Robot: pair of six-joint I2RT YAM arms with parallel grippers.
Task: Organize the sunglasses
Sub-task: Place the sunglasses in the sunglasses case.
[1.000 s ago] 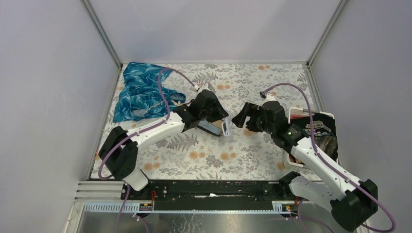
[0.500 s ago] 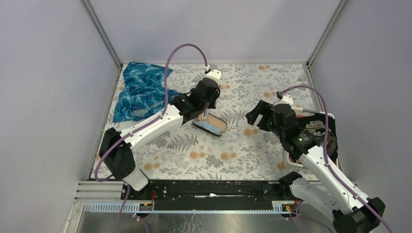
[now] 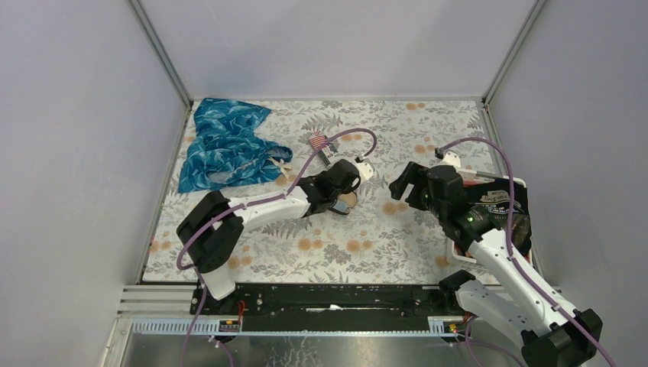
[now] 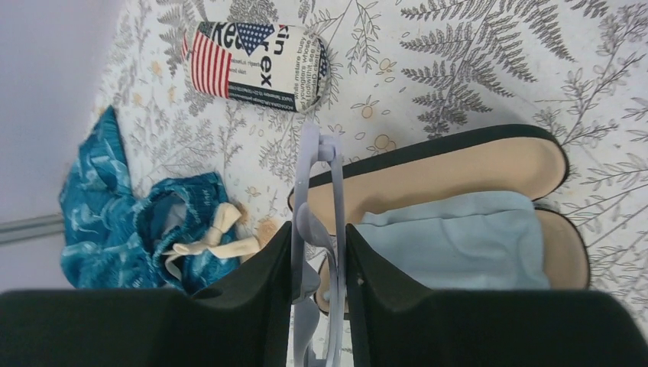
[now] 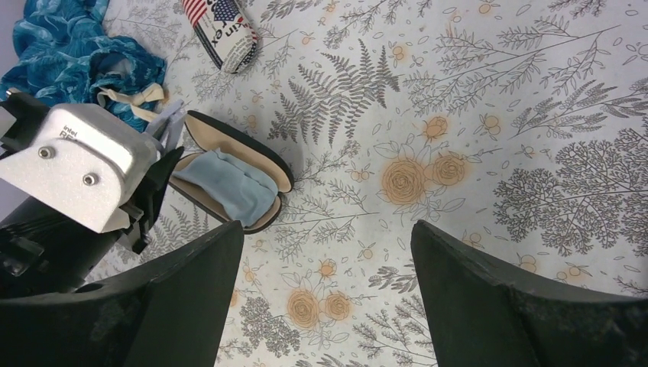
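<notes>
Although we cannot find the brown-lensed sunglasses in any view, we start with the patterned desk (image 3: 397, 245), which carries everything. On its far left lies a crumpled blue cloth (image 3: 221, 145). At its right edge sits a white tray (image 3: 520, 182), seen only from above. We cannot sort out its dark and brownish contents, so the sunglasses may lie there.

Near the middle a black case (image 4: 458, 164) lies open, beige lining up, with a pale blue wipe (image 4: 458, 237) inside; we judge it is set that way so glasses can go in. The top view mostly hides it under the left arm, while both wrist views show it plainly. The right end effector (image 5: 327, 229) hangs near it, fingers wide apart and empty, probably held clear. Beyond the case lies a small flag-printed tube (image 4: 260, 65).

Both wrist views show the left end effector (image 4: 319, 245) clamped on folded pale-framed glasses (image 4: 303, 222), held edge-on above the case's end.
</notes>
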